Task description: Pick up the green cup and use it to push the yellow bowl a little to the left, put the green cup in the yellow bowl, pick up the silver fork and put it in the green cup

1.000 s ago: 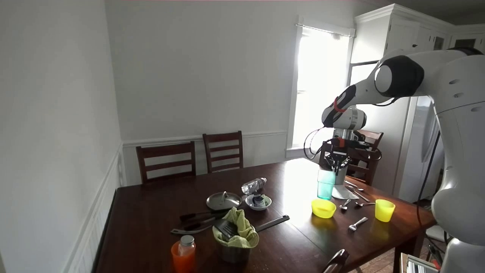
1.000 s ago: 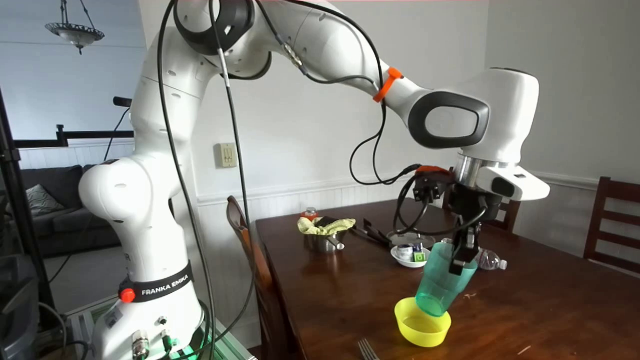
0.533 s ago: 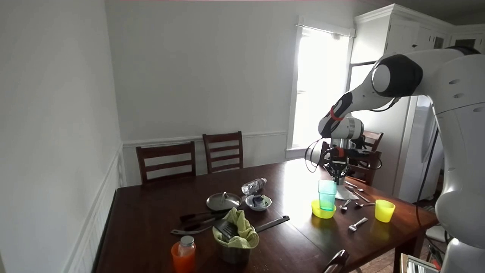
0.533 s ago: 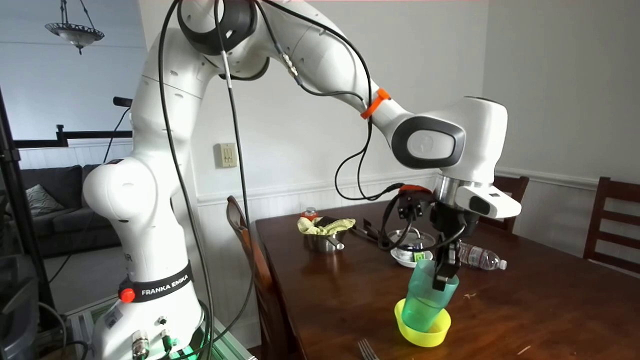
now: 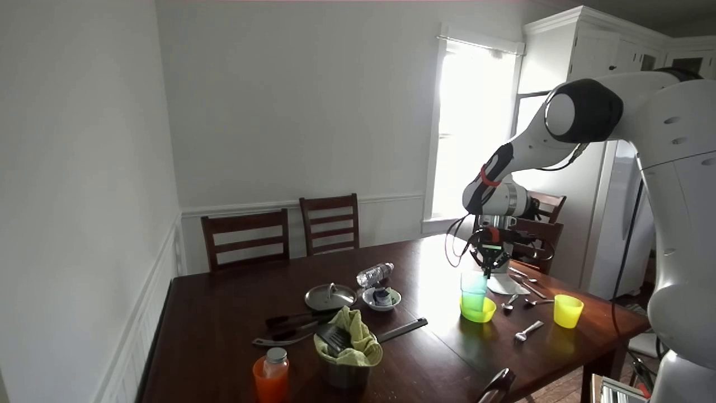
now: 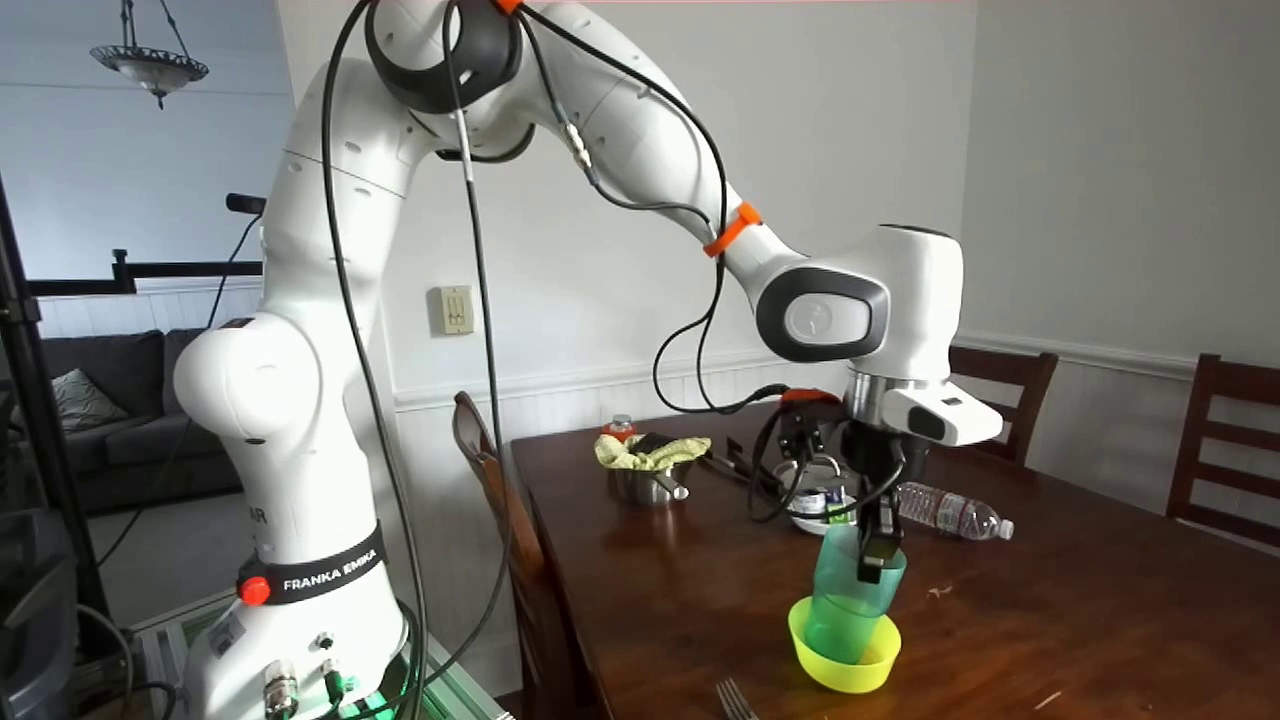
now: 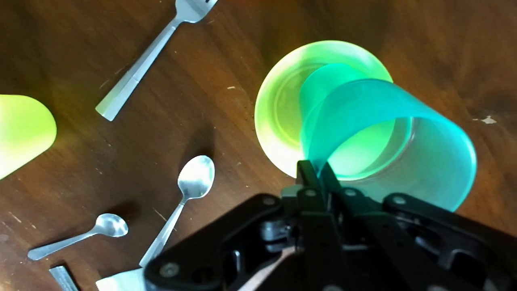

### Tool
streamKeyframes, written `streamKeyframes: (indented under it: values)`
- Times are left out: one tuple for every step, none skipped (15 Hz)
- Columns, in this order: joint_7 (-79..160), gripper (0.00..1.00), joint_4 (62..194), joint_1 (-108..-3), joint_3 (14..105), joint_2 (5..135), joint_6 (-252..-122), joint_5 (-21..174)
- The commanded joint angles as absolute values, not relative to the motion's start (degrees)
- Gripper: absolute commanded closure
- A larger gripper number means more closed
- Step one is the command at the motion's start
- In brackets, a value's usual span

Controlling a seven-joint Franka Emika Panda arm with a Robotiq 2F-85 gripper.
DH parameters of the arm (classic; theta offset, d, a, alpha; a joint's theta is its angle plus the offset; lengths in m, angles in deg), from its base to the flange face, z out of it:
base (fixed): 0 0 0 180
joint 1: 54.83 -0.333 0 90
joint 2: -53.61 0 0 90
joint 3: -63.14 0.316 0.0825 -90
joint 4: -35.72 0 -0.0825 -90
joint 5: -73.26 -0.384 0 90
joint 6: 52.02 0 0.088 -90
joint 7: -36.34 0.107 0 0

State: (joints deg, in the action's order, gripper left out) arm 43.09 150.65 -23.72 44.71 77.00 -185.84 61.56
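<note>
Translucent green plastic cup, taller than wide. Place: base down inside the shallow, round, lime-yellow plastic bowl, leaning slightly to the right in an exterior view. Whether its base sits flat on the bowl's floor is hard to tell through the plastic.

Black end effector. State: pinched narrow on the green cup's wall at the rim; cup held.

Silver metal fork. Place: flat on the dark brown wooden table, near the bowl, not touching it; unheld.

Progress. Done: green cup picked up and brought into the bowl. Push to the left: not yet done. Outstanding: the push, letting go of the cup, picking up the fork, setting it in the cup. Stage judged: a little past half.

Edges and room. In an exterior view the table's near edge runs along the right, past the fork; a plain yellow plastic cup stands right of the fork, somewhat closer to that edge. Large silver spoon: just beside the bowl, not touching. Round steel pot: to the left, well apart, handle pointing toward the bowl. Room on that side judged ample; the way from bowl to fork judged short.
</note>
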Motion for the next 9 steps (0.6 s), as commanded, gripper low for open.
streamKeyframes:
  values:
    - [41.4, 0.99, 153.5, -24.9, 45.1, 75.2, -188.9, 58.0]
    - [41.2, 0.99, 153.7, -25.1, 45.4, 75.2, -189.4, 57.0]
    - [40.9, 0.99, 153.7, -25.2, 45.9, 75.2, -189.9, 55.9]
    - [40.1, 0.99, 153.8, -25.3, 46.5, 75.5, -191.3, 54.6]
    - [39.3, 0.99, 153.7, -25.4, 47.1, 75.8, -193.0, 53.3]
    - [38.4, 0.99, 153.7, -25.3, 47.8, 76.0, -194.3, 51.9]
    - [37.8, 0.99, 153.8, -25.4, 48.4, 76.1, -195.3, 50.8]
    - [37.0, 0.99, 154.0, -25.5, 49.1, 76.1, -196.2, 50.0]
    - [36.3, 0.99, 154.4, -25.7, 49.4, 76.0, -197.1, 49.8]
